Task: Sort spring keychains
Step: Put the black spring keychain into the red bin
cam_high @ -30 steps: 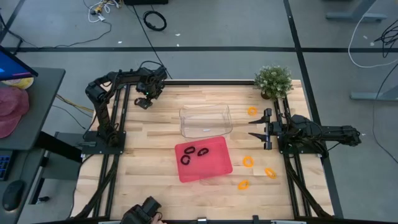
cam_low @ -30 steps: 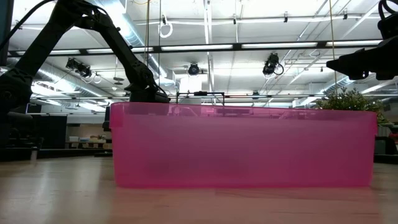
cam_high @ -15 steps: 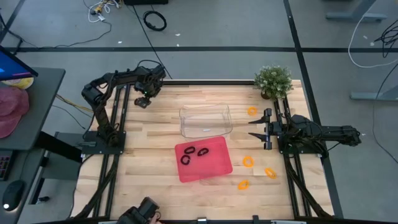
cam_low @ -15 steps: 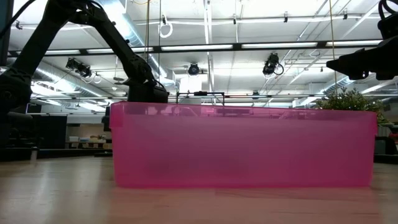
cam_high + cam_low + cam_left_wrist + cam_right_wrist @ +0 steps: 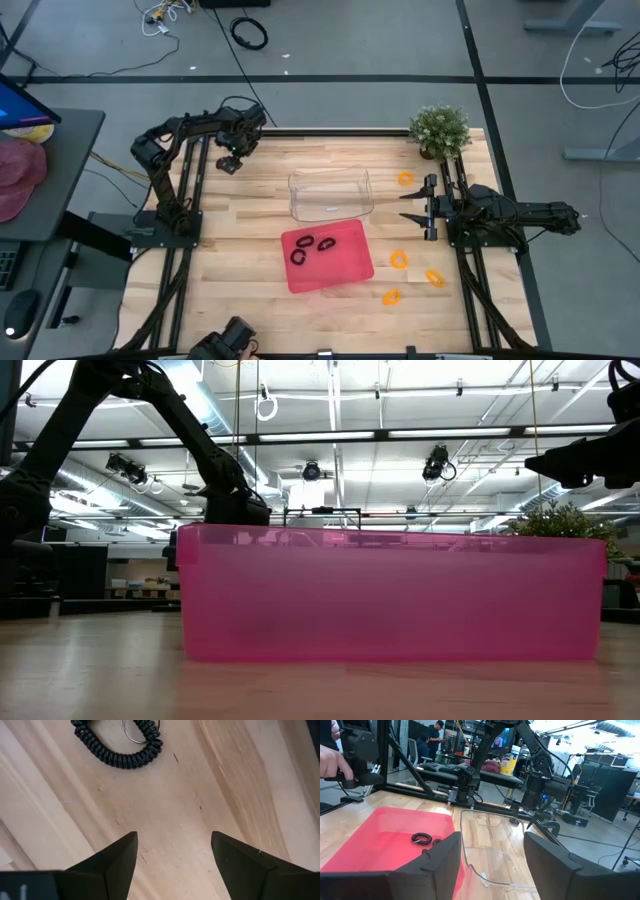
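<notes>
A black spring keychain [image 5: 120,747] with a metal ring [image 5: 136,734] lies flat on the wood at the table's far left. My left gripper [image 5: 173,840] hangs open above the table beside it, pointing down, and shows in the high view as left gripper [image 5: 230,160]. Three black spring keychains [image 5: 312,247] lie in the red tray [image 5: 350,272] at the table's middle. Several orange spring keychains [image 5: 399,260] lie on the table's right side. My right gripper [image 5: 415,205] waits open and level at the right, nothing between its fingers.
A clear plastic tray [image 5: 330,193] stands just beyond the red tray. A potted plant [image 5: 440,130] sits at the far right corner. One orange keychain [image 5: 404,179] lies next to the plant. A person's hand [image 5: 330,760] shows beyond the table's near edge.
My left gripper has risen a little over the table's far left corner, staying open and pointing down. Nothing on the table has moved.
</notes>
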Robot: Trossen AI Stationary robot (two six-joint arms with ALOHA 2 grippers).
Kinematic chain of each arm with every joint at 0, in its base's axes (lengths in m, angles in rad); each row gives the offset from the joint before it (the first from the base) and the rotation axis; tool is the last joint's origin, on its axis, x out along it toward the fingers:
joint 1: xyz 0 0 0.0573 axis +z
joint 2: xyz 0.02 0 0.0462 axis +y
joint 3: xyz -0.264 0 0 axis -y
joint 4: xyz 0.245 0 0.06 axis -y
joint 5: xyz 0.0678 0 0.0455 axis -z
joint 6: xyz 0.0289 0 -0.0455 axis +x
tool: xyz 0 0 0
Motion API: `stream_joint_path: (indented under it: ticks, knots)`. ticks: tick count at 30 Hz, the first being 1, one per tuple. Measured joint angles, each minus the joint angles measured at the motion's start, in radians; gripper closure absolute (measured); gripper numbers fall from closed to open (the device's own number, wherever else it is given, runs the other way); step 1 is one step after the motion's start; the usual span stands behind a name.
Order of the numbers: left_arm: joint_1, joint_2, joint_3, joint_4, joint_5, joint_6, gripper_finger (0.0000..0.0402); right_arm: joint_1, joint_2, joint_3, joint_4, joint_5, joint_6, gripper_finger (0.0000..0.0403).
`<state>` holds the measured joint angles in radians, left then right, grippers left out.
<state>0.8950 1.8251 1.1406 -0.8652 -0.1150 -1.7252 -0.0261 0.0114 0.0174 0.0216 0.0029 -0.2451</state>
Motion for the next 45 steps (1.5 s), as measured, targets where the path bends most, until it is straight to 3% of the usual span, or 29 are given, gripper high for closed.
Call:
stream_joint_path:
  ticks: [11,45]
  knots:
    - [0.001,-0.028,0.082,-0.107,-0.043,0.009,0.0142,0.000,0.000,0.000,0.000,0.000,0.000,0.0181]
    - [0.120,-0.028,0.083,-0.133,-0.049,0.020,0.0143,0.000,0.000,0.000,0.000,0.000,0.000,0.0181]
